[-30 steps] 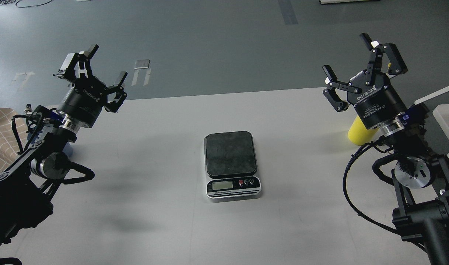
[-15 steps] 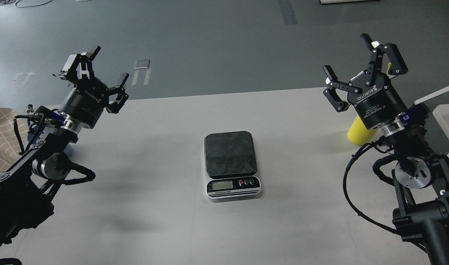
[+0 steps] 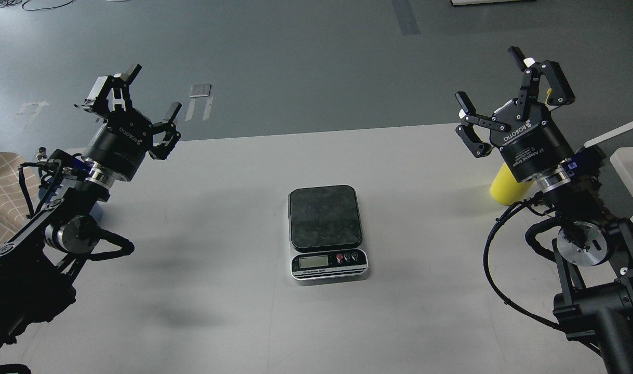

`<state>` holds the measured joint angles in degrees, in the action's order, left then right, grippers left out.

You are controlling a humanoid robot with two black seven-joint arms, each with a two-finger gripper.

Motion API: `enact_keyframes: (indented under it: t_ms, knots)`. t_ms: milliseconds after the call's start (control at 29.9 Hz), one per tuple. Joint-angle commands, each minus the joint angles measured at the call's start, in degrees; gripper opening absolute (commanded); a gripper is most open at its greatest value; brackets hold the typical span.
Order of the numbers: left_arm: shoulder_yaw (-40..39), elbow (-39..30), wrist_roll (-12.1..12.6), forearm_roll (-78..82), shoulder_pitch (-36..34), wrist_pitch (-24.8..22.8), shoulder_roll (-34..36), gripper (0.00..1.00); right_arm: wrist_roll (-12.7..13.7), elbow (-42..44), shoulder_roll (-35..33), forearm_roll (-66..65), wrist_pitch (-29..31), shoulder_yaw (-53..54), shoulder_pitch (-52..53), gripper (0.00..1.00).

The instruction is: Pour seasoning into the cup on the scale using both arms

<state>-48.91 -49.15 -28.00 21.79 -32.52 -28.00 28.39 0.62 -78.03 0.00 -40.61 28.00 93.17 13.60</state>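
Digital kitchen scale [image 3: 325,228]: nearest item, table centre, display facing the robot, dark platform bare.

White table [image 3: 233,291]: carries the scale and bottle.

Yellow seasoning bottle [image 3: 504,186]: right side, mostly hidden behind the right wrist; nozzle tip visible.

Right gripper [image 3: 508,93]: raised above the bottle, fingers spread wide, empty.

Left gripper [image 3: 134,98]: raised at far left, fingers spread wide, empty.

Cup: not identifiable; possibly a bluish patch behind the left arm.

Risk: the right arm masks the bottle, so a descending finger may tip it.

Scale [image 3: 325,218] sits mid-table between two raised, spread pincers; seasoning [image 3: 504,188] behind the right.
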Motion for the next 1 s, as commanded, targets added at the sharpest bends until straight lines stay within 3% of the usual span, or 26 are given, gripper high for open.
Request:
enact_keyframes:
  t_ms: [0, 970]
  knots:
    - [0.1, 0.0, 0.0, 0.0, 0.0, 0.0, 0.0, 0.98, 0.0, 0.1, 0.0, 0.0, 0.0, 0.0, 0.1, 1.0]
    - [0.5, 0.0, 0.0, 0.2, 0.0, 0.0, -0.1, 0.98, -0.4, 0.7, 0.0, -0.2, 0.0, 0.2, 0.7, 1.0]
